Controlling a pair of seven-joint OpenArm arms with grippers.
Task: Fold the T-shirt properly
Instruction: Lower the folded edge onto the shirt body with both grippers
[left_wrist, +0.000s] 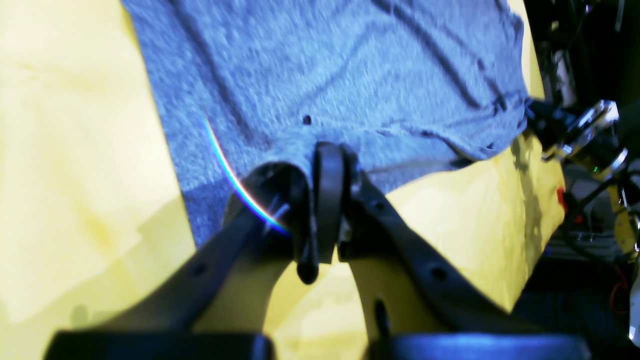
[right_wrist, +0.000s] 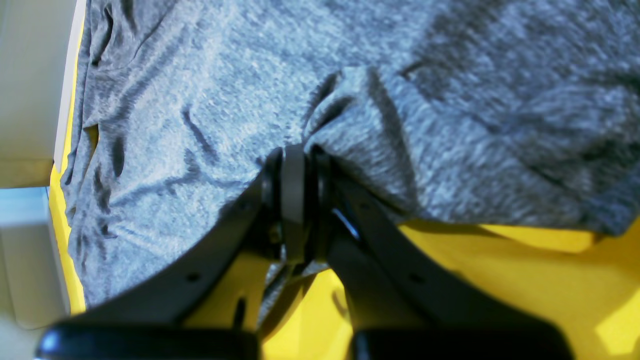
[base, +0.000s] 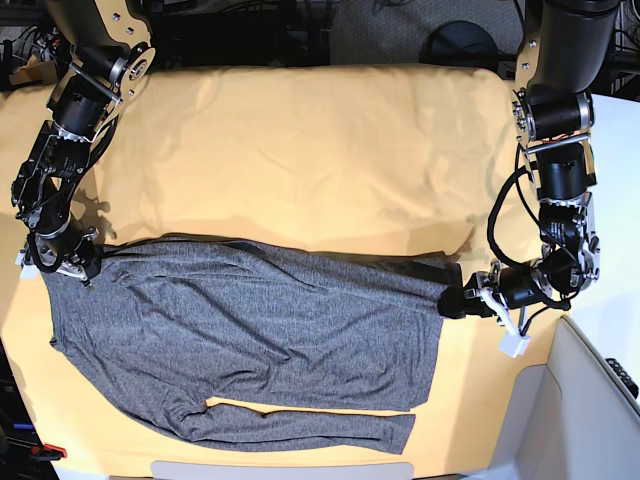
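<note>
A yellow-orange cloth sheet (base: 300, 140) covers nearly the whole desk, creased and softly rumpled, with its brightest, most even light across the middle. Beyond its far edge, from 11 to 1 o'clock, lies a dark floor (base: 390, 35) with black cables and a round dark base (base: 462, 42) (its nature is hard to tell). At 3 o'clock a white surface (base: 615, 150) borders the sheet, and at 4 to 5 o'clock a pale grey panel (base: 580, 400) rises beside it. Near 7 o'clock, at the lower edge, a small red-and-black piece (base: 45, 450) shows against shadow.
</note>
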